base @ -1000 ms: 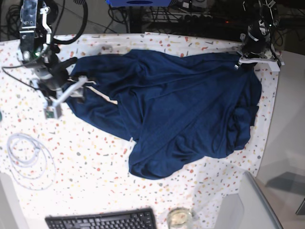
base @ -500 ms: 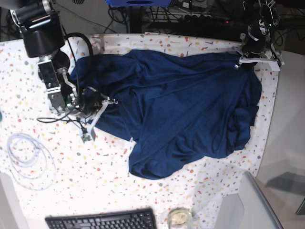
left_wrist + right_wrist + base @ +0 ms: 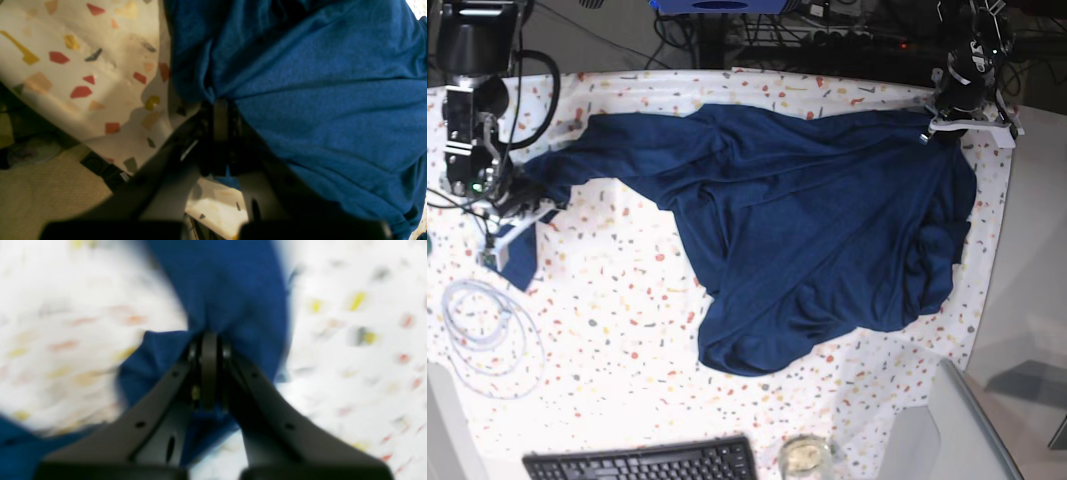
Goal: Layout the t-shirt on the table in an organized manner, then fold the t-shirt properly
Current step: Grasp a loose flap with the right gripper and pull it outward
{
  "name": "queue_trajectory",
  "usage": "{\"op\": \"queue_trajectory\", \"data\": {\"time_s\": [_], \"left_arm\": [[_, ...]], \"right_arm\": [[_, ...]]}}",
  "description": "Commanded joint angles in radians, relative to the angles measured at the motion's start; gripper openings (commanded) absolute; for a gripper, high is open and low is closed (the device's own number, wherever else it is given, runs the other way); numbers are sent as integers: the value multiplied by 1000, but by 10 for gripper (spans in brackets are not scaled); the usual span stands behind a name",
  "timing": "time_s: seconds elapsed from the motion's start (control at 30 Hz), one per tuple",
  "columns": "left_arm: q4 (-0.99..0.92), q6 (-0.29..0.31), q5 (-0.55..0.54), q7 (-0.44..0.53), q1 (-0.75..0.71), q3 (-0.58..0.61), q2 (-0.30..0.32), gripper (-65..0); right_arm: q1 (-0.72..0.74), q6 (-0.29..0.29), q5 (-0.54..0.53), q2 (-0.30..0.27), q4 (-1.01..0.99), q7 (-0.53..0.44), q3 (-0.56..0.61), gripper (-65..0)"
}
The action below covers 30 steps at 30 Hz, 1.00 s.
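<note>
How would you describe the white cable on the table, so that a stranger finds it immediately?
Start from the speckled table and the big navy t-shirt spread across it. In the base view, look left of the shirt, toward the table's left edge: the white cable lies there in loose loops. Unlike the black keyboard at the near edge, it is thin, pale and coiled.

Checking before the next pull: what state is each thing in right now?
t-shirt: crumpled, not yet flat, stretched between both grippers.
left gripper: shut on the t-shirt at the table's far corner.
right gripper: shut on the t-shirt.
table: partly covered by the shirt.
</note>
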<state>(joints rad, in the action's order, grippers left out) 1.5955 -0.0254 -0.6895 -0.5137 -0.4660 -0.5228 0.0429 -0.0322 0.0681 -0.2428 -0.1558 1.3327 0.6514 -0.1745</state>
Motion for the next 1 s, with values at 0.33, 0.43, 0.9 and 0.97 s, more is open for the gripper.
{"op": "queue_trajectory", "data": {"time_s": [0.33,0.43,0.9,0.97], "left_arm": [[79,6,-12,22,-53,-17,7,-286],[118,6,-12,22,-66,-41,5,-237],[125,8,-12,20,-70,-268,-34,-229],[125,8,-12,20,-70,-273,-34,-229]], "right_arm": [[101,19,-22,25,184,-35,479,-267],[168,19,-23,51,75,-37,565,-267],[340,20,-22,115,-324,-164,585,-270],[340,20,-22,118,-350,-169,585,-306]]}}
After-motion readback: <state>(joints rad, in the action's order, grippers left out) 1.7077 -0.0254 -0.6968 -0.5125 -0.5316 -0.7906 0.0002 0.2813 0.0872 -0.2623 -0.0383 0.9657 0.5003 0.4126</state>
